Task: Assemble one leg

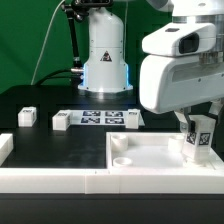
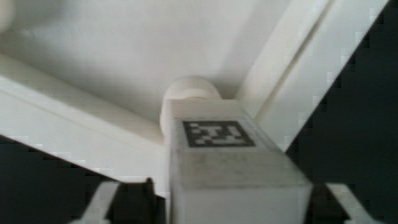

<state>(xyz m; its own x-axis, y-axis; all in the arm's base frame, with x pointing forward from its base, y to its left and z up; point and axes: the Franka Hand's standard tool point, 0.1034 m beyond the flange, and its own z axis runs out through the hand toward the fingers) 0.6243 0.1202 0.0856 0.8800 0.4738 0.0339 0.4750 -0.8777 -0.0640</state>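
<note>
My gripper (image 1: 198,126) is shut on the leg (image 1: 199,139), a small white block with a square marker tag facing the camera. It holds the leg nearly upright, slightly tilted, over the near right corner of the white tabletop panel (image 1: 150,148). In the wrist view the leg (image 2: 222,150) runs between my fingers (image 2: 111,200), and its far end sits at the panel's corner, between the raised rims. I cannot tell whether that end touches the panel. My gripper (image 2: 222,196) shows at the edge of the wrist view.
Three more loose legs lie on the black table (image 1: 27,117), (image 1: 62,121), (image 1: 133,118). The marker board (image 1: 98,119) lies between them. The robot base (image 1: 105,55) stands behind. A round socket (image 1: 122,158) shows in the panel's near left corner.
</note>
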